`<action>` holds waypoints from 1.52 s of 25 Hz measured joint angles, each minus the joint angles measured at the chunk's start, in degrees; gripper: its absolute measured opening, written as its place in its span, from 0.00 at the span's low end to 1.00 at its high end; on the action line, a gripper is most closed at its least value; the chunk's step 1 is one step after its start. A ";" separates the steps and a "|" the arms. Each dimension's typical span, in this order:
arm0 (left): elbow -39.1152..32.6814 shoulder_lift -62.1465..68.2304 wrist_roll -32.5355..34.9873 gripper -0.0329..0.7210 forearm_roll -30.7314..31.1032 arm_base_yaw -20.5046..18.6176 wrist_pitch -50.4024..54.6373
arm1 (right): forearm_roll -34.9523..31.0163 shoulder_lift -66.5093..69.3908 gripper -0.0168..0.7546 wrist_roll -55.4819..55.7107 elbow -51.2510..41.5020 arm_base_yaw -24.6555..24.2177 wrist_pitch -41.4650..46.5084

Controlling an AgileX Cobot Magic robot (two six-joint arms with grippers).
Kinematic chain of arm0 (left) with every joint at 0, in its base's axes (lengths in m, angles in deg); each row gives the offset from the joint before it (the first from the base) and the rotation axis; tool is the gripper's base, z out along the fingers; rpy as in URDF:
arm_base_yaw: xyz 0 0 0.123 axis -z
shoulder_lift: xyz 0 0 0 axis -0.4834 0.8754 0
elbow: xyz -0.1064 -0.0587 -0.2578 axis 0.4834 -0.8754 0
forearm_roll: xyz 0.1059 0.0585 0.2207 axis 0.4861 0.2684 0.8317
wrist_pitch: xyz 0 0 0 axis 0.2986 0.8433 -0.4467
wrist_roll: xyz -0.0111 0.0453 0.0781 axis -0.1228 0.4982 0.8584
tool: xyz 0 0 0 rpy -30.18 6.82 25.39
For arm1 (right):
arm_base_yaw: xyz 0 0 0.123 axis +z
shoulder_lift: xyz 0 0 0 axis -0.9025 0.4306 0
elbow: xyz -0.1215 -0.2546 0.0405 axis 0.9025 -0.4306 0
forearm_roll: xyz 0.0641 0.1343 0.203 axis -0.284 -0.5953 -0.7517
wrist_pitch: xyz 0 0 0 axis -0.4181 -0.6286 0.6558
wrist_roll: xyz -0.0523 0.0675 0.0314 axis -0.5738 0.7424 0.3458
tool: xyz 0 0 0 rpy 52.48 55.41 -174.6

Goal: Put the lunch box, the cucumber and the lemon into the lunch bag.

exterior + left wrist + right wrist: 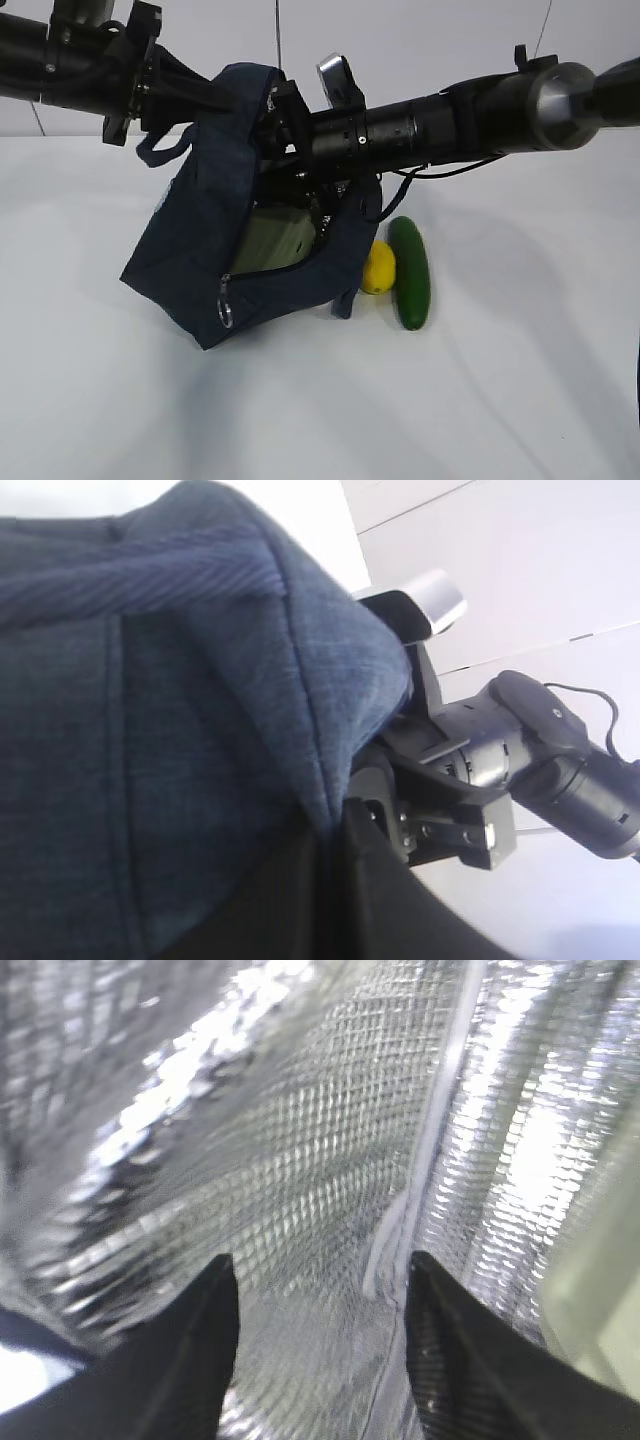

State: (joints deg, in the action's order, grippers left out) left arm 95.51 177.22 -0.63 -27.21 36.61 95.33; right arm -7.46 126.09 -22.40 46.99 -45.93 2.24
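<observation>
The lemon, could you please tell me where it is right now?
In the exterior view the lemon lies on the white table, right of centre, between the lunch bag and the cucumber, seemingly touching both.

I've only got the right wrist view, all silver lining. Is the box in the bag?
Observer: Yes, the box lies inside the bag, showing through the open zipper.
Operator: Where are the lemon and cucumber?
Observer: On the table right of the bag, lemon next to cucumber.
Operator: Is the bag sitting flat?
Observer: No, it's tilted, its top up by the left arm.
</observation>
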 joint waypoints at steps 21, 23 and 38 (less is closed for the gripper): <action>0.21 0.00 -6.13 0.03 13.63 -5.79 0.39 | 7.37 -1.10 0.54 -1.30 0.86 -4.92 7.30; 0.21 0.00 -6.85 0.03 15.48 -7.00 0.39 | 15.38 -1.88 0.54 2.50 2.96 -5.29 7.60; 0.21 0.00 -10.40 0.03 27.73 -13.32 0.39 | 68.06 -5.30 0.54 35.46 20.40 -5.29 10.49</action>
State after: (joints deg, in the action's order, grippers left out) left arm 95.72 177.22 -11.03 0.52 23.28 95.71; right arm 60.61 120.79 13.06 67.39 -51.22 12.73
